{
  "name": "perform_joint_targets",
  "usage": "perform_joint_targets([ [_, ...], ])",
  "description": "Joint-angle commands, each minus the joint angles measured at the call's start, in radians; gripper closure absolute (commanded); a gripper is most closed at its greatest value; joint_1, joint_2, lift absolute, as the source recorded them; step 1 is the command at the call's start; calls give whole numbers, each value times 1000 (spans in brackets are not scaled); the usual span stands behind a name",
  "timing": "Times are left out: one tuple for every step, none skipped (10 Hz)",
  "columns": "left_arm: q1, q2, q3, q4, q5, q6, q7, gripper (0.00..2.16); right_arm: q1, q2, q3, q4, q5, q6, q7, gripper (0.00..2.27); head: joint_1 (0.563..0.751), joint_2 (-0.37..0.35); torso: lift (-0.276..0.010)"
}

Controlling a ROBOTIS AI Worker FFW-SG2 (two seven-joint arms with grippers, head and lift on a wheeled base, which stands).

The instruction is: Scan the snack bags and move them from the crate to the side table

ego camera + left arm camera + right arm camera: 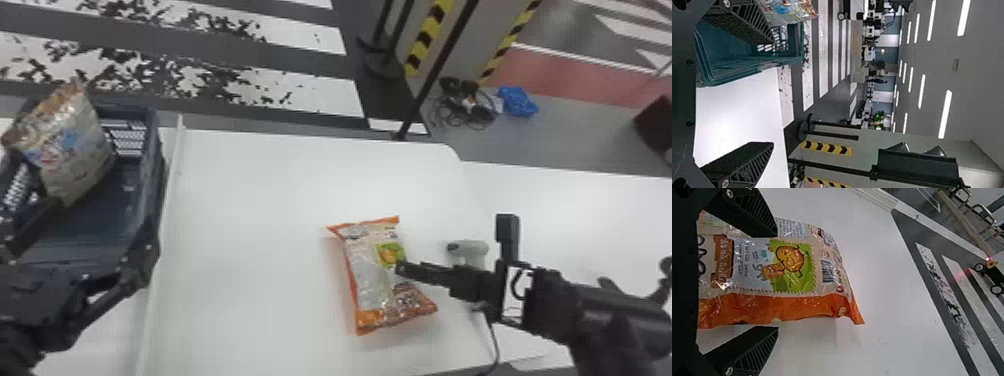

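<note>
The crate [120, 200] is dark teal; the bag [75, 160] in it is silvery, patched with blue, red and brown. Right of the crate, the snack bag [372, 280] is cream with orange edges and a green patch; beyond the crate, the floor [300, 82] is striped grey and white, flecked black

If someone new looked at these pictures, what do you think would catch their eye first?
Probably the orange-edged snack bag, lying on the white table with the right claw open over it. Next, the silvery bag standing upright in the dark crate at the head view's left. Beyond the table, yellow-and-black stripes stand out too.
</note>
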Motion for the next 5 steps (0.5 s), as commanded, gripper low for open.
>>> perform_joint_targets([
  [1,0,0,-1,-6,12,0,73,-24,-4,20,58,-1,-24,25,83,695,-289,-87],
  [1,0,0,-1,-9,12,0,73,-28,-7,35,64,2,-27,34,124,695,-286,-87],
  [1,2,0,-1,-9,18,0,73,-50,-15,64,95,14,-33,70,1069,695,-281,-87],
  [1,3,0,-1,-9,33,0,73,-58,-15,81,113,28,-70,74,2243,695,-271,-87],
  [6,3,2,-1,-9,33,0,73,-51,-10,89,115,29,-125,74,2240,695,-262,-87],
])
